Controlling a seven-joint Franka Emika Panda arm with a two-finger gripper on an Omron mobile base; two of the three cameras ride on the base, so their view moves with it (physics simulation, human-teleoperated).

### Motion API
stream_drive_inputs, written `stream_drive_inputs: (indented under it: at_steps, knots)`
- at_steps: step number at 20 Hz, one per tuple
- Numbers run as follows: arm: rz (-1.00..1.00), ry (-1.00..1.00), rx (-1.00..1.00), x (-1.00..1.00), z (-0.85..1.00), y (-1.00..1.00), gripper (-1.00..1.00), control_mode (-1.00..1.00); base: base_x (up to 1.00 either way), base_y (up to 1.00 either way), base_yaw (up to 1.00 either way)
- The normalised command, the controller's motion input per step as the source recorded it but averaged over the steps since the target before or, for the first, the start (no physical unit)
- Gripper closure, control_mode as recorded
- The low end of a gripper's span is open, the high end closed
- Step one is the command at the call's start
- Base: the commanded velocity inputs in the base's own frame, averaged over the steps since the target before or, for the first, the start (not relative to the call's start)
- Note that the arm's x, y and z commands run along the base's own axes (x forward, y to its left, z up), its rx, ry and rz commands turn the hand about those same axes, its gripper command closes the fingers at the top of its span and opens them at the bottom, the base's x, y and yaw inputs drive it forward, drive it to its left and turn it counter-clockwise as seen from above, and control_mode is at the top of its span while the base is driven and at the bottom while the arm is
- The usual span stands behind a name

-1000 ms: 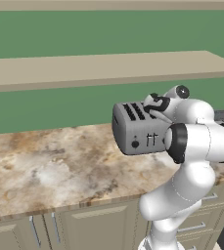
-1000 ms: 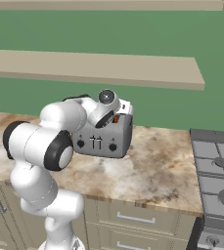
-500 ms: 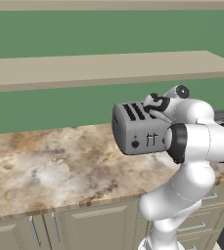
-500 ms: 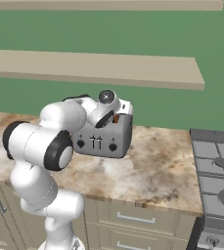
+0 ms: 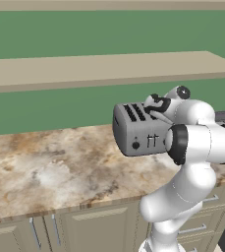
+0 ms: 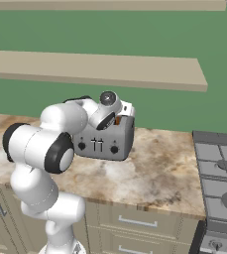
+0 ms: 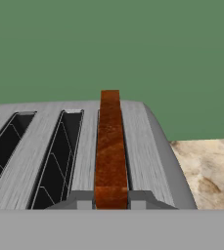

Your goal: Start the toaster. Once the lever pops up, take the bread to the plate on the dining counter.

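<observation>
Marbled beige-brown stone tops the bench [image 5: 45, 167] that carries everything we see, with pale cabinet drawers [image 6: 135, 223] along its front and a green wall [image 5: 84, 29] behind it.

Nearest to us in both base views is our own white arm, bent over the bench edge. Past its elbow stands the toaster [image 5: 138, 130], a boxy grey metallic unit resting upright on the stone, its front with two black knobs and two small levers turned toward us. From the right base view we see the toaster [image 6: 107, 141] partly behind our forearm, and a grey stove [image 6: 219, 173] lies on the bench line to the right, well apart from it.

Our tool [image 5: 155, 106] sits at the top of the toaster, over the slots on the right-hand end. In the hand view the tool [image 7: 111, 197] has its two dark tips clenched on the near end of the bread [image 7: 110, 146], one tip on each side of the slice. The bread is a thin brown slice seen edge-on, standing upright in the slot nearest the toaster's right side, with its upper edge above the metal top. The slots to its left are dark, with wire guides inside.

Farther back, a long beige shelf [image 5: 99, 69] runs along the green wall above the toaster.
</observation>
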Motion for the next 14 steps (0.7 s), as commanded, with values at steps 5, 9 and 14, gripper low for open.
stream_drive_inputs:
  at_steps: [5,9,14]
  knots:
    - [0.0,0.0,0.0,0.0,0.0,0.0,1.0,-1.0,0.0,0.0,0.0]
    - [0.0,0.0,0.0,0.0,0.0,0.0,1.0,-1.0,0.0,0.0,0.0]
    - [0.0,-0.05,0.0,-0.03,0.07,0.0,1.0,-1.0,0.0,0.0,0.0]
